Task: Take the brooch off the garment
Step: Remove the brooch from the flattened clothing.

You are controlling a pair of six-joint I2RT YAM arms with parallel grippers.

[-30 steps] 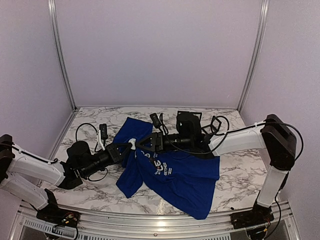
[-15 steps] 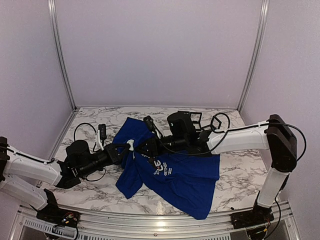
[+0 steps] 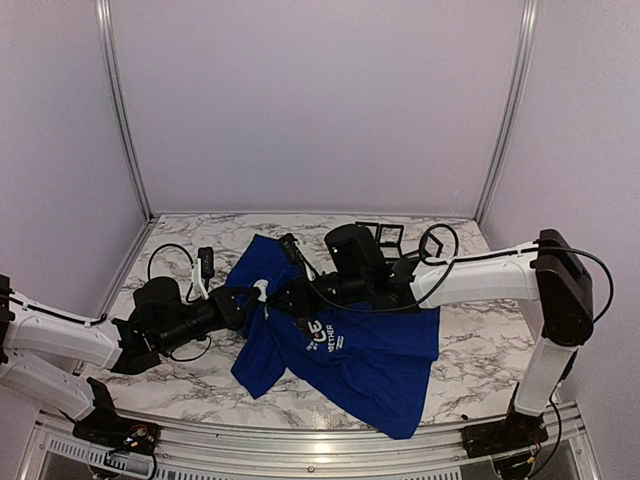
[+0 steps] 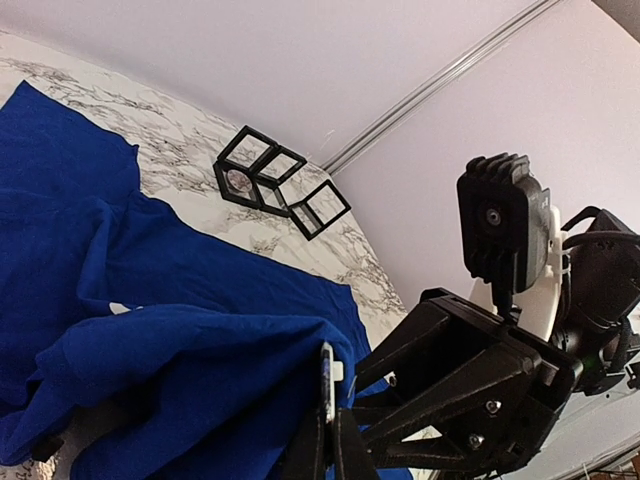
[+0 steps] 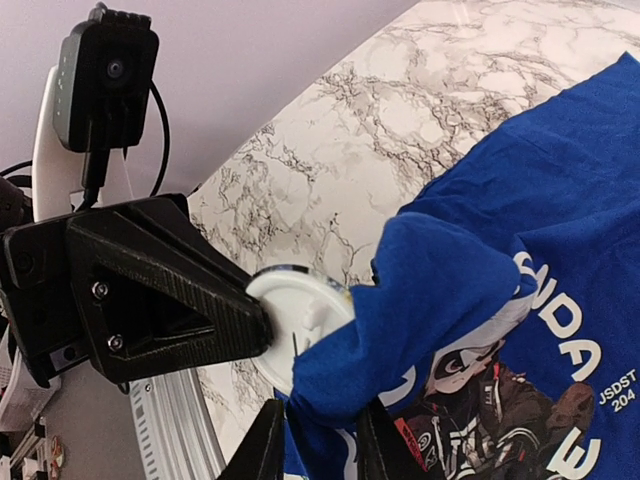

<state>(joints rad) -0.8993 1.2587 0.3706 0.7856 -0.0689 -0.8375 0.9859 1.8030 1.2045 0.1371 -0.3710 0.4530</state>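
Observation:
The blue garment (image 3: 372, 362) lies crumpled mid-table, its panda print (image 5: 490, 385) facing up. The brooch (image 5: 292, 322), a white round disc, is pinned through a raised fold of the cloth, and it shows edge-on (image 4: 327, 383) in the left wrist view. My left gripper (image 3: 254, 296) is shut on the disc's rim. My right gripper (image 5: 318, 455) faces it from the right, and its two fingers press a bunched fold of the garment (image 5: 420, 300) just beside the brooch. The brooch's pin is mostly covered by the fabric.
A black wire-frame rack (image 3: 381, 234) lies at the back of the marble table (image 3: 180, 385), and it also shows in the left wrist view (image 4: 272, 182). A small black device with a looped cable (image 3: 205, 263) sits at the left. Pale walls enclose three sides.
The right arm has slid left up to the brooch and its fingers have narrowed around the fabric fold. The left gripper has kept its hold on the disc, shifting slightly.

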